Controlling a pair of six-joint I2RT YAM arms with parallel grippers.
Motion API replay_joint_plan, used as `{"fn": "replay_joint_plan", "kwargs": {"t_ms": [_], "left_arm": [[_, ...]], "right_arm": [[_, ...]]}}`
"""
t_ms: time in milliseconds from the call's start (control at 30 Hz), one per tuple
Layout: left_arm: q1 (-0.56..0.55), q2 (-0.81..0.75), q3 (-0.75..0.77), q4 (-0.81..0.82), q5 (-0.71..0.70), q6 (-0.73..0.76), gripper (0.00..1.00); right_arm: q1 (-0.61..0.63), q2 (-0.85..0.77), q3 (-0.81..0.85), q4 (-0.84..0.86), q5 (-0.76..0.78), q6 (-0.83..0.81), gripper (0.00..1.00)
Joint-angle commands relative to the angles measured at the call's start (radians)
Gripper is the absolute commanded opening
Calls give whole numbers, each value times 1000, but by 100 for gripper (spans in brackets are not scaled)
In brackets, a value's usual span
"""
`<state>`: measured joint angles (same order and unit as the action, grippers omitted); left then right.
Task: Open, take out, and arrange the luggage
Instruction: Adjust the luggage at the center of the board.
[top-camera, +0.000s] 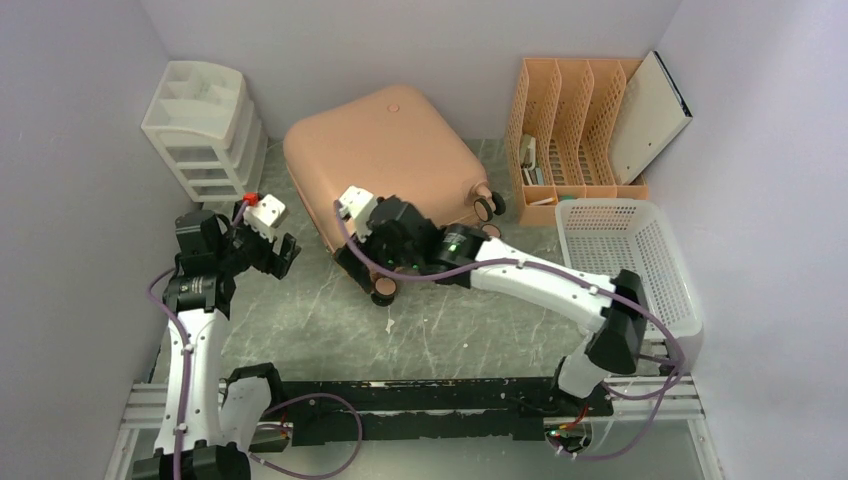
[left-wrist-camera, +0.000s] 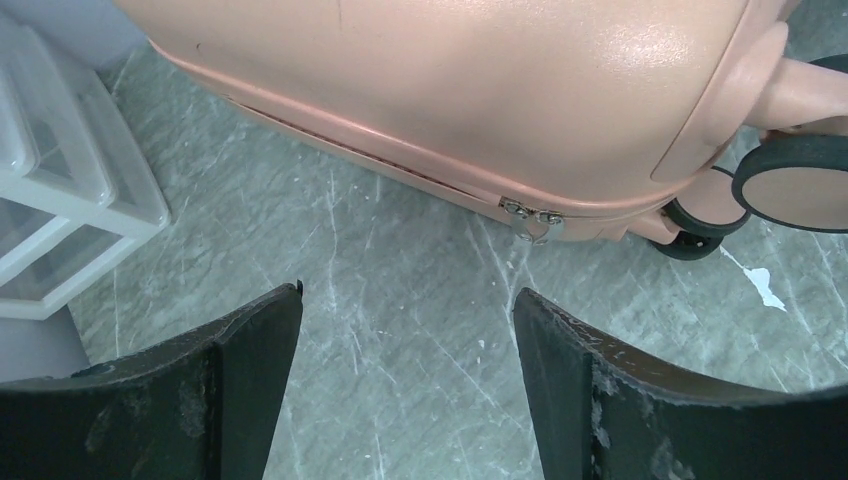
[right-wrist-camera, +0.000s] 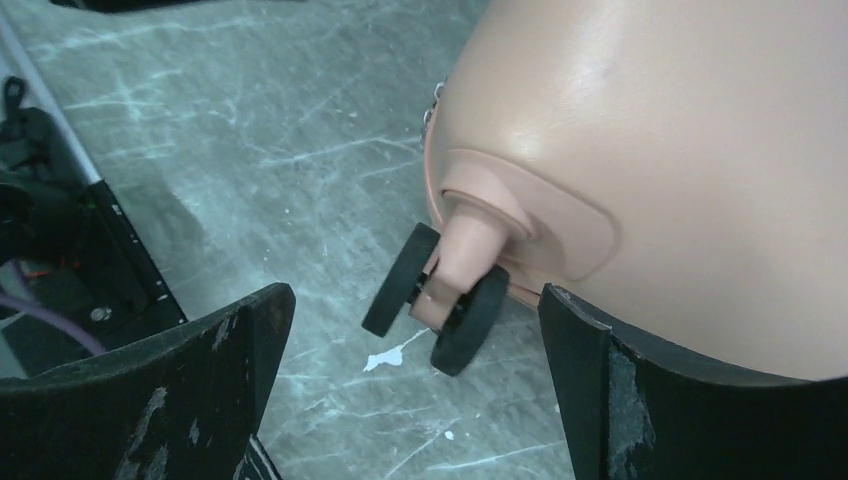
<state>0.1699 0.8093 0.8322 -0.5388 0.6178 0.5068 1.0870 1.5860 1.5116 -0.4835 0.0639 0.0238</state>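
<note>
Luggage (top-camera: 385, 150) lies shut on its side at the back middle of the table (top-camera: 320, 320), set askew between the drawer unit (top-camera: 205, 125) and the file rack (top-camera: 565, 120), its wheels turned toward the basket (top-camera: 640, 250) and the near edge. From where I stand the job looks barely begun: the shell halves are together and the zip seam runs closed along the low edge. The left gripper (left-wrist-camera: 408, 300) hangs spread wide above bare table, facing that seam, and its wrist view shows the two zip pulls (left-wrist-camera: 532, 215) lying together near a corner wheel, ahead and a little to the right of the gap. The right gripper (right-wrist-camera: 415, 290) is spread too, with a near corner wheel (right-wrist-camera: 440, 305) between its fingers but apparently not touched. I'd judge the step in hand is closing the right gripper on that wheel. To catch the pulls later, the left should come in low and square on one tab alone, since they are small, flat against the shell and close to the table. The drag should then run along the seam rather than outward. This shell looks smooth and it sits partly on wheels, so it may slide. The right arm would do best bracing that corner while the zip runs.
</note>
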Motion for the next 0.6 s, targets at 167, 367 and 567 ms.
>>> {"fn": "replay_joint_plan", "kwargs": {"t_ms": [167,367,567], "left_arm": [[60,-4,-24,37,80,-4,82],[85,-4,-27,24,115,7,81],[109,-12,-28,13,143,19,81]], "right_arm": [[85,105,-7,51,345,127,91],[85,196,37,35,386,117,78],[77,220,59,41,356,88,53]]}}
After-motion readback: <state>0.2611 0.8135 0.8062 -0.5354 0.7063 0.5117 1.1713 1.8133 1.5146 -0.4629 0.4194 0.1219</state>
